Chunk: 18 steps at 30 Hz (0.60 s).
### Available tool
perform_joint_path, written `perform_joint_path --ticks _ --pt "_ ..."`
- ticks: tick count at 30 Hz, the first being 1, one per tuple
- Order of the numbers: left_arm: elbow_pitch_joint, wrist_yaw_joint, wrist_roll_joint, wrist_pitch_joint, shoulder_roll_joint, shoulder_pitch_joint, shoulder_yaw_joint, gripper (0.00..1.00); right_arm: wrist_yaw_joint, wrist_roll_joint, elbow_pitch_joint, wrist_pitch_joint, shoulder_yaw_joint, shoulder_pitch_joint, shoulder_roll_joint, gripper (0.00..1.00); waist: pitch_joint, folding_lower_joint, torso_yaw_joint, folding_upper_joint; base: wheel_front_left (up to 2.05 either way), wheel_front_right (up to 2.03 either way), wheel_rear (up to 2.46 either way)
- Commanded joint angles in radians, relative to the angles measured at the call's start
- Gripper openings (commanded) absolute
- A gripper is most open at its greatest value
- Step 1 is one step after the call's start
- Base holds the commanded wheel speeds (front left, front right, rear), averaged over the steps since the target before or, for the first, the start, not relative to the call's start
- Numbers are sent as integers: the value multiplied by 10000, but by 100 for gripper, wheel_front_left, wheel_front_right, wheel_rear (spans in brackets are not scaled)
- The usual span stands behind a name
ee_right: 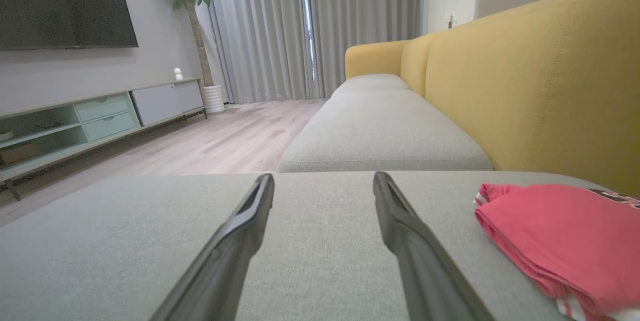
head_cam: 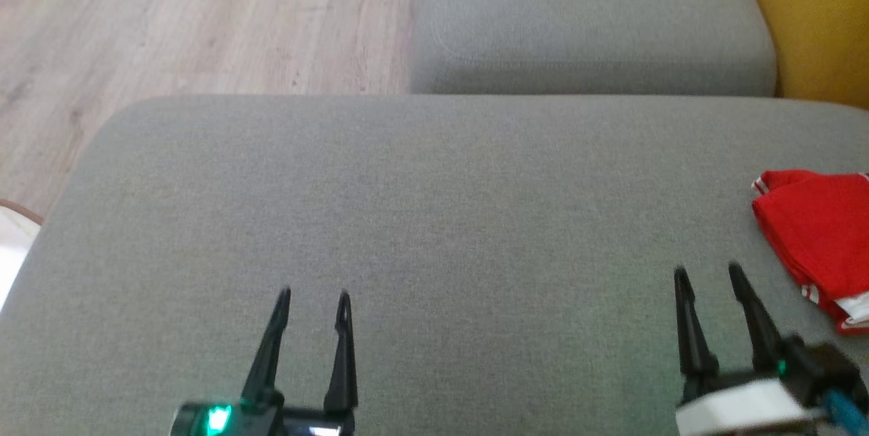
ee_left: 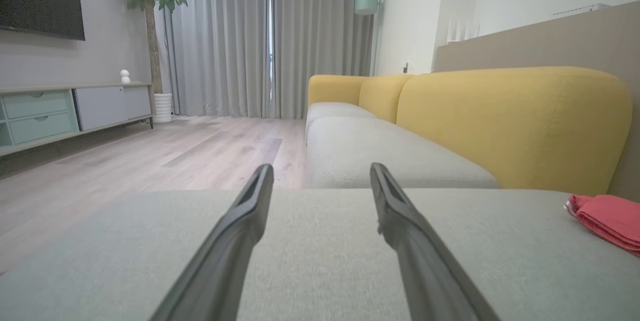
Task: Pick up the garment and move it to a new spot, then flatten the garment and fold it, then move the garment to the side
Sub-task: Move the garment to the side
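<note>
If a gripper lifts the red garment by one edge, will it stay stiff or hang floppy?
The red garment lies in soft, thin folded layers, so it will probably droop and unfold when pinched at one edge. It looks light for its size. Pushed on the woven grey cushion, it would likely bunch rather than slide.

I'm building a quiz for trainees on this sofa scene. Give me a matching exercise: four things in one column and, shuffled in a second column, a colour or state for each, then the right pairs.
Column one:
1. garment
2. sofa backrest
3. seat cushion
4. left end effector

Column two:
A. grey
B. open, holding nothing
C. red, lying on the robot's right
D. yellow

Pairs: 1-C, 2-D, 3-A, 4-B
</note>
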Motion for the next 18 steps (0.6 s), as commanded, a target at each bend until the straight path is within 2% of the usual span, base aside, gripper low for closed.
perform_joint_path --ticks 1,8,18 --pt "-140 -109 59 -51 -37 -56 440 100 65 -189 -666 -104 87 327 37 100 -241 2 120 -1 0 0 0" --pt "566 -369 -26 -51 -38 530 803 100 65 -361 -1115 -105 71 1348 175 100 -665 2 -83 -1 0 0 0" --pt "754 -463 60 -51 -57 604 985 100 65 -397 -1179 -106 135 1506 237 100 -802 2 -307 -1 0 0 0"
